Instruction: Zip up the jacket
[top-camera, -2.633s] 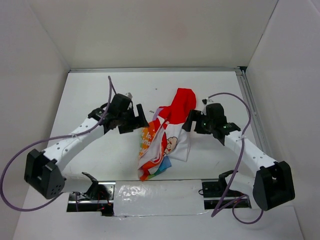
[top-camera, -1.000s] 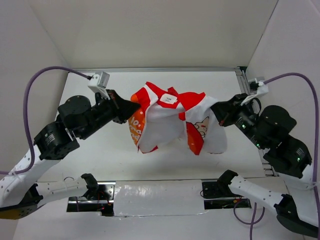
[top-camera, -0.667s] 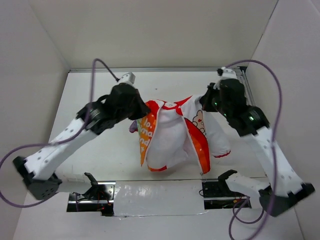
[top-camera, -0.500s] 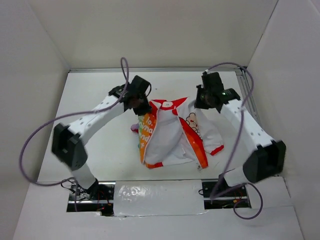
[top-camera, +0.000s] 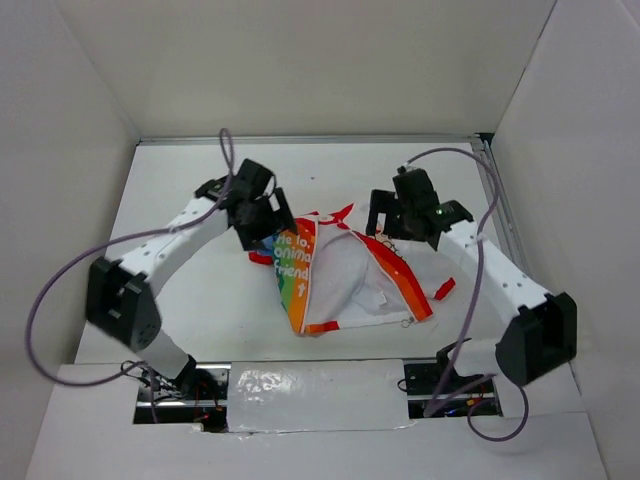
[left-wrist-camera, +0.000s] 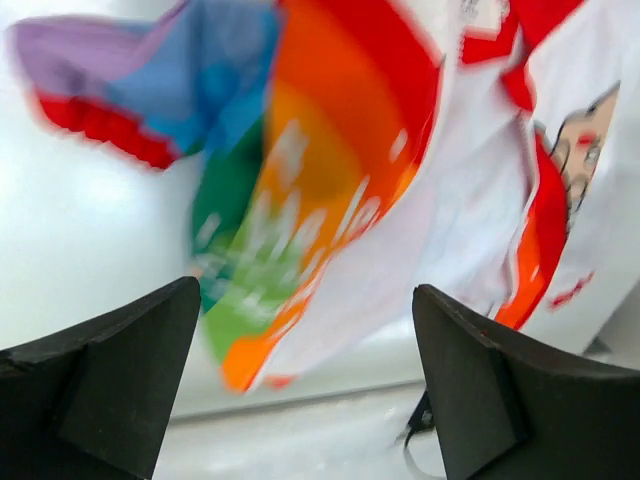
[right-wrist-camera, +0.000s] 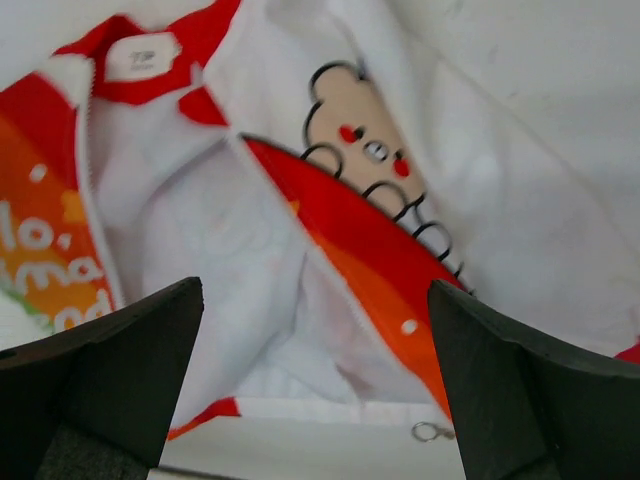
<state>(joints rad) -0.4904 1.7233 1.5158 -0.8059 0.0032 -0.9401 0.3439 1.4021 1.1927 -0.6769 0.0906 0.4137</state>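
- Claw of left arm (top-camera: 262, 220): fingers spread wide with nothing between them. It sits at the jacket's (top-camera: 345, 280) left shoulder. In the left wrist view the same claw (left-wrist-camera: 300, 390) frames blurred cloth that lies beyond the fingertips (left-wrist-camera: 110, 370) and is not pinched.
- Left front panel (top-camera: 295, 270): rainbow-striped with white lettering, printed side up on the surface (top-camera: 180, 180). A red-edged sleeve end (top-camera: 262, 257) shows just beside it.
- Middle of the jacket: the white lining (top-camera: 345, 275) is exposed and the two front edges lie well apart. The red collar with its neck label (right-wrist-camera: 135, 58) points to the far side, and the red hem (top-camera: 322, 327) to the near side.
- Right front panel (right-wrist-camera: 350, 250): an orange-red strip lying outer side up beside the cartoon character print (right-wrist-camera: 365, 135). A small metal ring (right-wrist-camera: 428, 432) lies at its lower end and is probably the zipper pull. The slider itself is too small to make out.
- Claw of right arm (top-camera: 392, 215): fingers spread wide and holding nothing, at the jacket's right shoulder. The right wrist view confirms that the claw (right-wrist-camera: 315, 400) is empty above the open front.
- Red cuff (top-camera: 444, 288): the right sleeve end, lying free on the surface at the far right of the garment.
- Progress, as a judgement: the jacket lies spread face up and open, so it is laid out ready for zipping. The zipping itself has not begun. The front edges have yet to be brought together, the bottom ends engaged, and the pull drawn toward the collar.
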